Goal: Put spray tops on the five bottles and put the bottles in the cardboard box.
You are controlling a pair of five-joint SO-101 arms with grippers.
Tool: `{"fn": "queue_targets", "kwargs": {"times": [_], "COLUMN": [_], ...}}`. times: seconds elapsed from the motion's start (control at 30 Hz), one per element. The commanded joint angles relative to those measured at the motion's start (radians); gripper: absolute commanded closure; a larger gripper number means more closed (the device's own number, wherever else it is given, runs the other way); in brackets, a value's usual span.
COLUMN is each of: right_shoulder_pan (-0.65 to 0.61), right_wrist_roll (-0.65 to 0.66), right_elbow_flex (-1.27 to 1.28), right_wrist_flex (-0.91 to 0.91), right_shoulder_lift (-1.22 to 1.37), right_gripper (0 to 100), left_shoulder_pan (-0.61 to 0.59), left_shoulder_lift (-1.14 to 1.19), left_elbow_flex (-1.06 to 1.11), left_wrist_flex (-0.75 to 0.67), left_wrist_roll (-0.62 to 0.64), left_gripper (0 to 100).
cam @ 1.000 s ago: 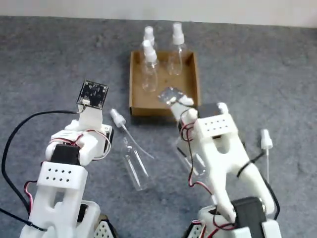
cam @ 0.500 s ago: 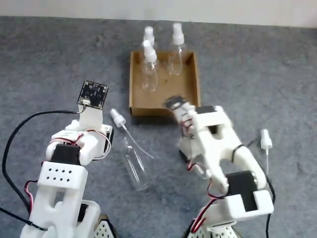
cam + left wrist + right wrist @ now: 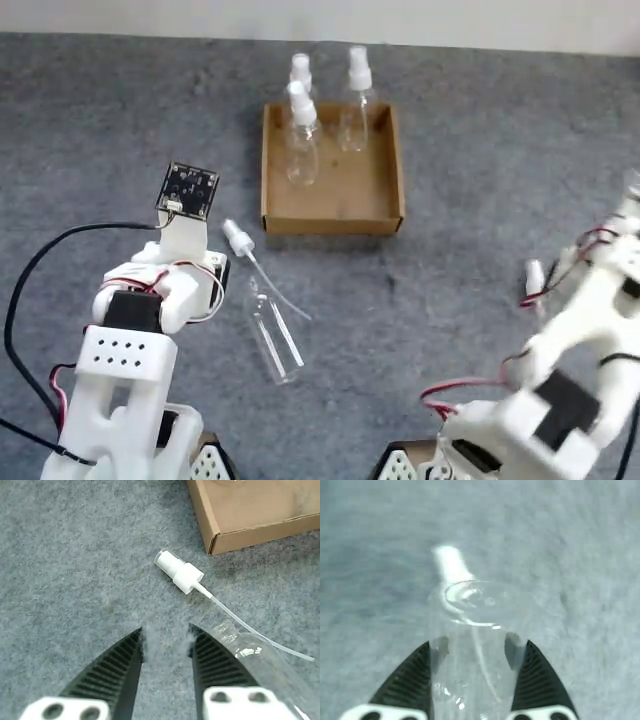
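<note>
Three clear bottles with white spray tops [image 3: 302,135] stand in the cardboard box [image 3: 385,205]. A loose spray top [image 3: 238,238] with its long tube lies in front of the box, and an open bottle [image 3: 275,342] lies beside it. My left gripper [image 3: 165,630] hangs only slightly open just short of that spray top [image 3: 180,573], with the lying bottle [image 3: 250,650] next to one finger. My right gripper [image 3: 476,647] is shut on another clear open bottle [image 3: 470,605], held above a second spray top [image 3: 451,562]. That top [image 3: 535,280] lies by the right arm [image 3: 590,330].
Everything rests on grey carpet [image 3: 460,150]. The left arm [image 3: 150,300] stands at the near left with a black cable looping off its side. The box corner [image 3: 215,540] is close ahead of the left gripper. The loose spray top and the open bottle lie between the two arms.
The right arm has swung from in front of the box out to the far right, carrying the clear bottle off the carpet. The left arm has kept still.
</note>
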Motion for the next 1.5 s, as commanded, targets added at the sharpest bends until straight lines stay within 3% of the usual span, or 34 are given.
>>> {"fn": "queue_targets", "kwargs": {"times": [0.0,0.1,0.27,0.5,0.7,1.0,1.33,1.47], "right_shoulder_pan": [0.101,0.165,0.226,0.228,0.200,0.165,0.262,0.305], "right_wrist_roll": [-0.100,-0.167,-0.166,-0.086,-0.035,0.694,1.936,2.202], "right_elbow_flex": [-0.165,-0.303,-0.473,-0.595,-0.604,-0.688,-0.561,-0.490], "right_wrist_flex": [-0.013,-0.013,0.031,0.189,0.209,0.213,0.248,0.252], "right_shoulder_lift": [0.154,0.305,0.475,0.513,0.510,0.375,0.275,0.277], "right_gripper": [99.5,99.5,97.3,71.5,67.6,67.6,67.6,67.6], "left_shoulder_pan": [-0.008,-0.008,-0.008,-0.008,-0.008,-0.008,-0.013,-0.013], "left_shoulder_lift": [0.004,0.004,0.004,0.004,0.004,0.004,0.004,0.004], "left_elbow_flex": [-0.004,0.005,0.005,0.005,0.005,0.007,0.007,0.007], "left_wrist_flex": [-0.015,-0.018,-0.020,-0.020,-0.020,-0.020,-0.020,-0.020], "left_wrist_roll": [-0.005,-0.003,-0.003,-0.005,-0.005,-0.005,-0.003,-0.002], "left_gripper": [91,91,91,91,91,91,91,91]}}
